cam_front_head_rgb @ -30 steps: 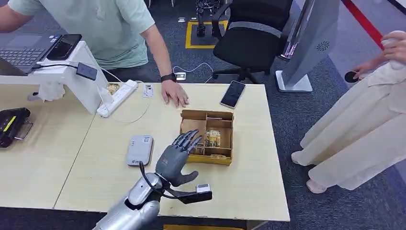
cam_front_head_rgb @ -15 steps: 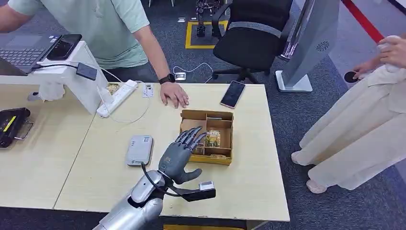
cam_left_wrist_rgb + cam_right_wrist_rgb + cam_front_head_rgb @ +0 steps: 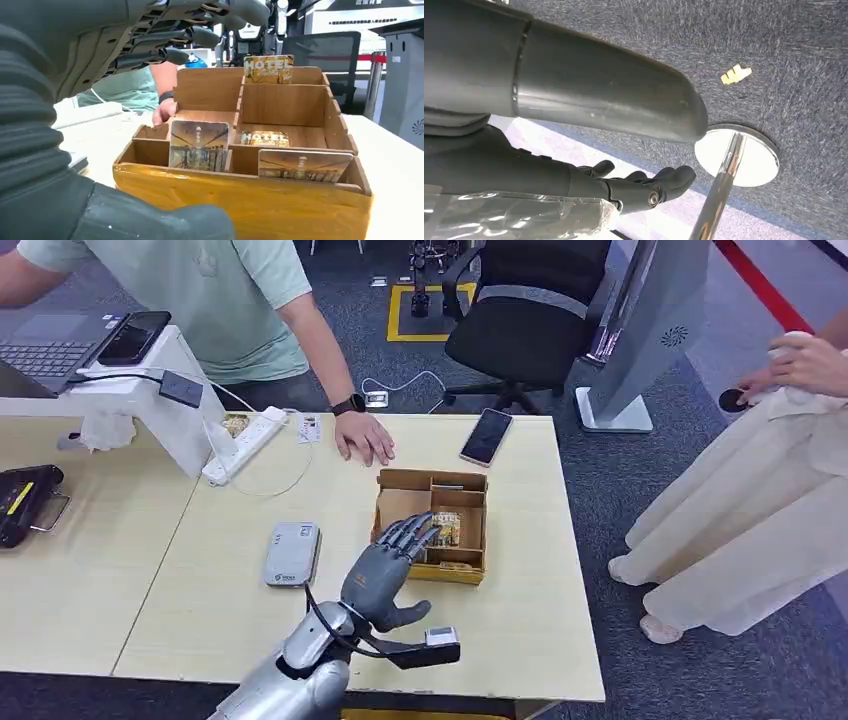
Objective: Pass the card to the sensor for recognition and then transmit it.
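A wooden divided box sits on the pale table and holds several hotel key cards. My left hand hovers over the box's near-left corner with fingers spread and nothing in it. In the left wrist view the box is close. One card stands in its near-left slot, another in the near-right slot, and a third at the back. The grey card sensor lies flat to the left of the hand. My right hand hangs over the carpet, loosely open and holding nothing.
A person's hand rests on the table's far edge, near a phone. A power strip and a white stand are at the far left. Another person in beige stands to the right. An office chair stands behind the table.
My left hand has moved slightly right, staying above the box's near-left corner. The cards and box have not moved.
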